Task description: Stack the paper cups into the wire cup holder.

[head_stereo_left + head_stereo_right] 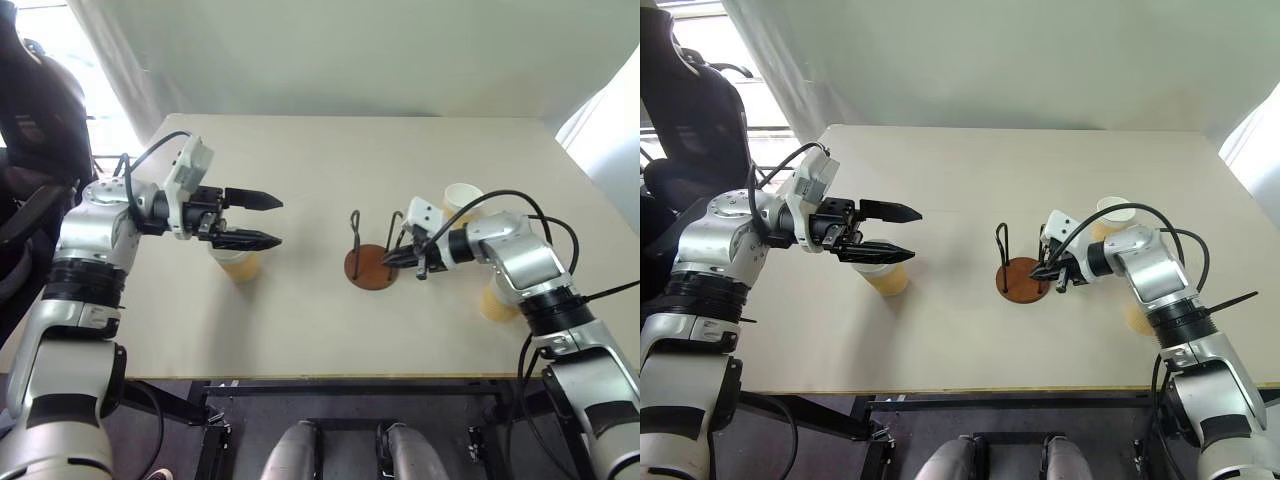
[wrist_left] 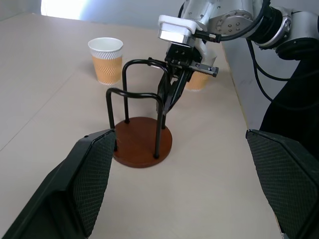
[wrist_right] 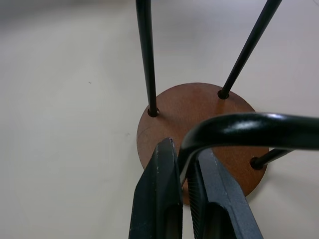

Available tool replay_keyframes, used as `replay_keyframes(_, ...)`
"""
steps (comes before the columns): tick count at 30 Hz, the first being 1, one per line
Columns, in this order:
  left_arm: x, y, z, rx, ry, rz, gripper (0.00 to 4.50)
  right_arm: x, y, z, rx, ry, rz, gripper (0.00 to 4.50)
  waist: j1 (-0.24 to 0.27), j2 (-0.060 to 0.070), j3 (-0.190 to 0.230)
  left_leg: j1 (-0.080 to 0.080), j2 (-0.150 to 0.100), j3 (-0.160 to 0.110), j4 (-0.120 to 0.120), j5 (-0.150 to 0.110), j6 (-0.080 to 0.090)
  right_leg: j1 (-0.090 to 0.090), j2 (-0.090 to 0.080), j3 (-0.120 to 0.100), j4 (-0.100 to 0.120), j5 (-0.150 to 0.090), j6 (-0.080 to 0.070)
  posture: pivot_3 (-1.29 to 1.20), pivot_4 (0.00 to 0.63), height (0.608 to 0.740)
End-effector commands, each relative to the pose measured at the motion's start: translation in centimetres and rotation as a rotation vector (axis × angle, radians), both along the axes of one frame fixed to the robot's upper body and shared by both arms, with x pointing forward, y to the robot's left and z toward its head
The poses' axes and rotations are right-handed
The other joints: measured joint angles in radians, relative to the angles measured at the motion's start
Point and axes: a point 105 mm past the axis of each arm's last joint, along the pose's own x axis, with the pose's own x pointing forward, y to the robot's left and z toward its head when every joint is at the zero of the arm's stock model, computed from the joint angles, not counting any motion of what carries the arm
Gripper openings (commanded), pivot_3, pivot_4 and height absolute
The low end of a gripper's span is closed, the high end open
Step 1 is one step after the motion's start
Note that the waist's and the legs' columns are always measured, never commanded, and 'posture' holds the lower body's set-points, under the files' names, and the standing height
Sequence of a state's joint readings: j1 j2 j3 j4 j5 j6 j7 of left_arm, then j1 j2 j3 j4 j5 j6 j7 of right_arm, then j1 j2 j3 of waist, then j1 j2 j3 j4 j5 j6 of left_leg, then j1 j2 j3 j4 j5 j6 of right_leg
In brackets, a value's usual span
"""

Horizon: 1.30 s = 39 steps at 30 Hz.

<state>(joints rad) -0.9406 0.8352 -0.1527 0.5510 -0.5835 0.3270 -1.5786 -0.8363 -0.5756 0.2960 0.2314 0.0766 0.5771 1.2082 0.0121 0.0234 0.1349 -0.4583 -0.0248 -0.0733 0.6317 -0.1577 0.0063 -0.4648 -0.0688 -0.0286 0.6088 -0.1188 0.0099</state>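
- Nearest, right gripper [image 3: 185, 185] pinched on one wire loop of the wire cup holder [image 1: 371, 266], probably to steady or reposition it mid-table.
- Left gripper [image 1: 260, 220] spread wide, empty, above a paper cup [image 1: 237, 264].
- Farther off, two more paper cups [image 2: 106, 60] beside the right arm, unstacked.

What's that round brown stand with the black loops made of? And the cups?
The wire cup holder has a reddish-brown disc base that looks like smooth, matte wood, though it might be plastic. Its thin black loops are glossy and evenly bent, so probably coated metal wire. The paper cups look like paper: tan ribbed sleeve outside, white rolled rim.
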Motion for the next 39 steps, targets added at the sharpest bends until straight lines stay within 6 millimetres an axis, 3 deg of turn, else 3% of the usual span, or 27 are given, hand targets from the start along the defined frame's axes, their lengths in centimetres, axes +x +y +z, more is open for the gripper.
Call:
replay_keyframes(1, -0.5, 0.0, 1.4, 0.001, -0.045, -0.036, 4.50, 0.0, 0.8, 1.3, 0.013, -0.048, 0.038, 0.02, 0.000, 0.000, 0.000, 0.000, 0.000, 0.000, 0.000, 0.000, 0.000, 0.000, 0.000, 0.000, 0.000, 0.000, 0.000, 0.00, 0.150, 0.740)
replay_keyframes(14, -0.2, 0.2, 1.2, 0.021, -0.041, -0.017, 4.50, 1.2, 0.5, 1.5, -0.005, -0.073, 0.010, 0.02, 0.000, 0.000, 0.000, 0.000, 0.000, 0.000, 0.000, 0.000, -0.001, 0.000, 0.000, 0.000, 0.000, 0.000, -0.001, 0.00, 0.150, 0.740)
replay_keyframes(17, -0.2, 0.1, 1.2, 0.023, -0.039, -0.016, 4.50, 1.3, 0.3, 1.5, -0.019, -0.075, 0.014, 0.75, 0.000, 0.000, 0.000, 0.000, 0.000, 0.000, 0.000, 0.000, -0.001, 0.000, 0.000, 0.000, 0.000, 0.000, -0.001, 0.00, 0.150, 0.740)
replay_keyframes(21, -0.1, 0.1, 1.2, 0.024, -0.038, -0.015, 4.50, 1.2, -0.1, 1.5, -0.036, -0.074, 0.020, 2.08, 0.000, 0.000, 0.000, 0.000, 0.000, 0.000, 0.000, 0.000, -0.001, 0.000, 0.000, 0.000, 0.000, 0.000, -0.001, 0.00, 0.150, 0.740)
replay_keyframes(39, 0.2, 0.5, 0.4, 0.090, -0.027, 0.028, 4.50, 1.2, -2.5, 2.9, -0.116, -0.094, 0.037, 2.08, -0.001, 0.000, 0.000, 0.000, 0.000, 0.000, 0.000, 0.000, 0.000, 0.000, 0.000, 0.000, 0.000, 0.000, -0.001, 0.00, 0.150, 0.740)
